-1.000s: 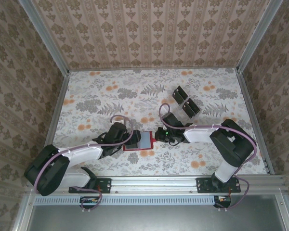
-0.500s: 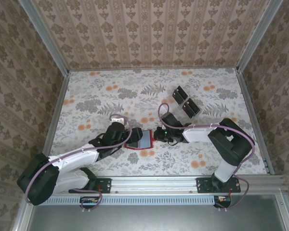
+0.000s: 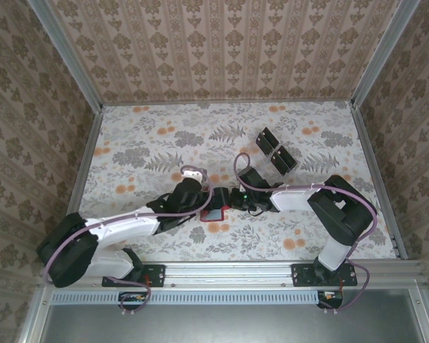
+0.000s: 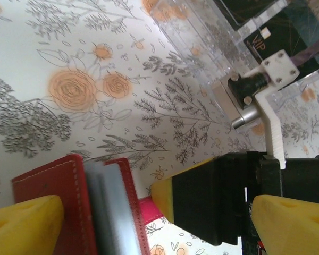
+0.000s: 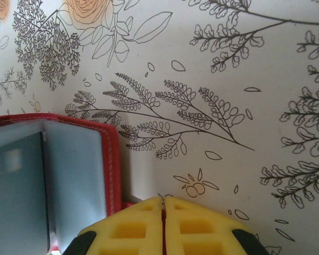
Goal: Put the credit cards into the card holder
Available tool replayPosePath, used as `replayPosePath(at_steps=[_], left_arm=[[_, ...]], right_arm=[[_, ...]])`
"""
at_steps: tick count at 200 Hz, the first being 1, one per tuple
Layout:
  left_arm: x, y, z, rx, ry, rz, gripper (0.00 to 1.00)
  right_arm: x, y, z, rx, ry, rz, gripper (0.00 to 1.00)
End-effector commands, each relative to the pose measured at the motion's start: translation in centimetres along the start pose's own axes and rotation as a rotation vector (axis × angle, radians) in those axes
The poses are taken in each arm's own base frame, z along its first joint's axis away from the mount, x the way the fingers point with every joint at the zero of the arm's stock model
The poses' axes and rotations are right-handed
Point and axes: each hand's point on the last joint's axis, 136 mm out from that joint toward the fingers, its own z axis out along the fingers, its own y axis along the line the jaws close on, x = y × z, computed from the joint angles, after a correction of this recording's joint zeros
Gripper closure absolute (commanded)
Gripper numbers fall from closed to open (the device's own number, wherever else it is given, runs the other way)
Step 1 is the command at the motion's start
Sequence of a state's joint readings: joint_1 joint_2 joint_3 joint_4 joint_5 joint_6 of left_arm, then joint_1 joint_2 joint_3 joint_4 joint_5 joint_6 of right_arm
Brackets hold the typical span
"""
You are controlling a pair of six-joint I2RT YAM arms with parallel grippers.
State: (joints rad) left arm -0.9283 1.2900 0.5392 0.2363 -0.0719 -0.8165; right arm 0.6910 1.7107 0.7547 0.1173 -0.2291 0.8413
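Overhead: floral-print tabletop [image 3: 129, 136] bearing card holder [image 3: 214, 214]; damask-papered walls [image 3: 222, 50] on three sides.

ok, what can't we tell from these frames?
Cards: count unknown; too small in top view, tray cut by the left wrist view's edge.
Wallet pockets: filled or not is unclear; hazy in right wrist view, cut by its left edge.
Wallet tab: its end hidden under the shut right gripper; pinched or not, unclear.

Two arms of white shell links [image 3: 121, 227] and black rounded joints [image 3: 343, 214] are seen, each trailed by a looping lilac cable [image 3: 375, 216]. Black base plates [image 3: 146, 274] are bolted to a silver rail [image 3: 229, 271]. Yellow moulded fingertips [image 5: 133, 228], pitted with square recesses, are carried on black bodies.
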Motion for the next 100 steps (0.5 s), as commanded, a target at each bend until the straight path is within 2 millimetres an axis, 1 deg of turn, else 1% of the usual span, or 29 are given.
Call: replayPosePath(at_steps=[1, 13, 27, 51, 100], left_arm=[[0.0, -1.1, 1.0, 0.023, -0.006, -0.019, 0.00], [0.6, -1.1, 1.5, 0.022, 0.007, -0.021, 0.00], [1.4, -0.8, 2.1, 0.006, 0.020, -0.020, 0.00], [2.2, -0.3, 2.7, -0.015, 0.029, -0.017, 0.00], [3.7, 1.1, 3.6, -0.065, 0.046, -0.015, 0.00]], right_arm=[[0.8, -0.4, -0.1, 0.021, 0.032, 0.001, 0.85], [0.3, -0.5, -0.8, 0.028, 0.012, 0.000, 0.74], [-0.3, -0.8, -1.8, 0.038, -0.014, 0.003, 0.67], [-1.0, -1.5, -3.6, 0.058, -0.050, 0.006, 0.64], [-2.0, -3.6, -6.9, 0.102, -0.118, 0.045, 0.63]])
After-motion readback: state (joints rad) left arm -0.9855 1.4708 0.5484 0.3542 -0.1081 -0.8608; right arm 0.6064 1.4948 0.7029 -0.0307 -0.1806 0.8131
